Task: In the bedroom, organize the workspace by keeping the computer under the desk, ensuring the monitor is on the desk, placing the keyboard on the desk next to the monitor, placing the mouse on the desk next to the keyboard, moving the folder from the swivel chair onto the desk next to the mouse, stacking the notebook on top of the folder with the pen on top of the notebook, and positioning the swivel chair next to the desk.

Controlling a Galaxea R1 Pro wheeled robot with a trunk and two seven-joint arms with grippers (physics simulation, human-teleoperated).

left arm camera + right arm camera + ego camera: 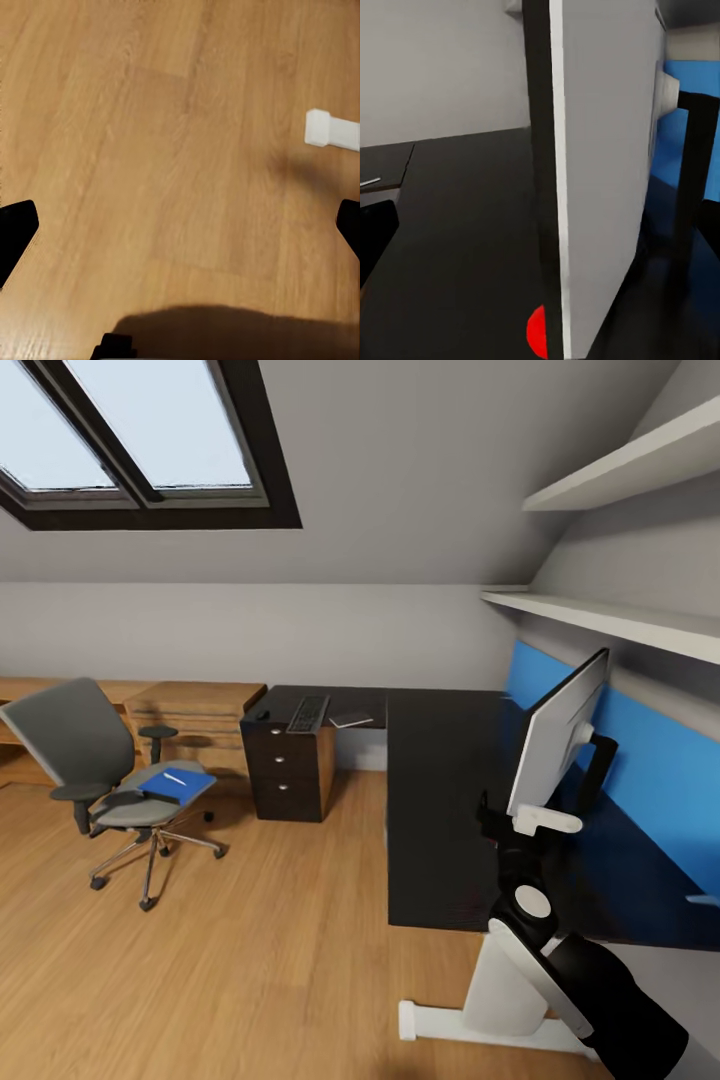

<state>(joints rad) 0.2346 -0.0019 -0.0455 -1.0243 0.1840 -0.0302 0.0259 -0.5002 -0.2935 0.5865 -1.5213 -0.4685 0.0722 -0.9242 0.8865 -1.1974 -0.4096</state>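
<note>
One monitor [557,745], held at its lower edge by the right gripper [520,822], one keyboard [308,713] and one mouse [261,713] are seen on the desk [440,810], while the left gripper's [180,225] fingers are spread wide, empty.

The right hand's fingers show on either side of the monitor; the desk [440,780] runs off the frame's right edge.

no text, label, brand or number can be read in any view; just a plain red dot shows beyond the monitor's edge, with no lettering on it; the keyboard [308,713] on the desk [440,800] is too small for its key legends to be made out; the folder [176,785] has a bare blue cover.
</note>
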